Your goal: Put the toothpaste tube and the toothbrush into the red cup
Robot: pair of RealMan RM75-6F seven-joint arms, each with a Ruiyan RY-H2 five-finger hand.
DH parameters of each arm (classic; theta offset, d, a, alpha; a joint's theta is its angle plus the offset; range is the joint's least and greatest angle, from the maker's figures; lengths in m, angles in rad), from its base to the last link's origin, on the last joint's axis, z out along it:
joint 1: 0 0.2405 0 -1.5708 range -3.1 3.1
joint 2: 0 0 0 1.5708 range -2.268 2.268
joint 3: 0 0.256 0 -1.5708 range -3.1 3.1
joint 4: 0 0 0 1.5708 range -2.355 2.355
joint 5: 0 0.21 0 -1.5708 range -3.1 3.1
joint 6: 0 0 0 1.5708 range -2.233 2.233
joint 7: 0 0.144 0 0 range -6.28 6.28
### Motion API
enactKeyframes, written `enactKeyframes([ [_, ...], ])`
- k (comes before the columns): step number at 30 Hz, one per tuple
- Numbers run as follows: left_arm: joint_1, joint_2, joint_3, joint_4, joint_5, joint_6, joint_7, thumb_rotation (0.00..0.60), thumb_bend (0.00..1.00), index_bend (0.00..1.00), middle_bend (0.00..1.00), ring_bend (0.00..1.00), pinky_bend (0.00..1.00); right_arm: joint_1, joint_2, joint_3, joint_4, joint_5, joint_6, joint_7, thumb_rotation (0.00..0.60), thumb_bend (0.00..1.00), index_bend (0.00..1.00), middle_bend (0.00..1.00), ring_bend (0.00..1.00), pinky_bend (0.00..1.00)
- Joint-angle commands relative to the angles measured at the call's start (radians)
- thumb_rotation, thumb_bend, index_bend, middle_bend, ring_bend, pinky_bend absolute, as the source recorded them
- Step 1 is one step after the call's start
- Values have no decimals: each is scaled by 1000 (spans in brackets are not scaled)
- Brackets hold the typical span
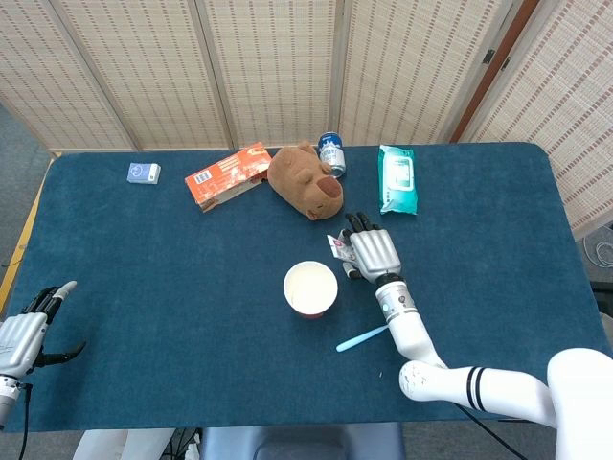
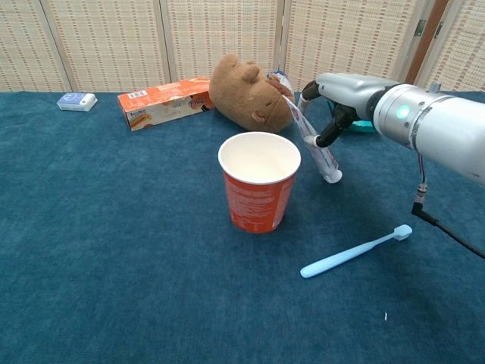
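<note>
Right robot hand (image 2: 337,106) grips toothpaste tube (image 2: 312,144) nr red cup (image 2: 258,182).

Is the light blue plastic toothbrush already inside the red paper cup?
No, the light blue plastic toothbrush lies flat on the table, apart from the red paper cup.

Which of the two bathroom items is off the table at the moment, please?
The toothpaste, held tilted in the right hand beside the cup; the toothbrush lies flat on the table.

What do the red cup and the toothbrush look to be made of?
Red cup: probably paper, with a matte printed wall, plain white inside and a rolled rim. Toothbrush: apparently plastic, a smooth, uniform light blue moulded handle.
</note>
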Motion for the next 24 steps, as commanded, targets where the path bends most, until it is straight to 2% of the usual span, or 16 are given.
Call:
enactKeyframes([
  [1, -1, -1, 0, 0, -1, -2, 2, 600, 220, 21, 135, 88, 255, -4, 12, -1, -15, -7, 7, 8, 600, 290, 621, 116, 0, 261],
  [11, -4, -7, 4, -1, -3, -10, 17, 600, 220, 21, 135, 87, 255, -11, 48, -1, -64, -21, 31, 22, 600, 290, 625, 119, 0, 261],
  [24, -3, -7, 4, -3, -2, -6, 18, 600, 220, 21, 135, 88, 255, -10, 57, -5, -74, -25, 36, 37, 600, 291, 625, 120, 0, 261],
])
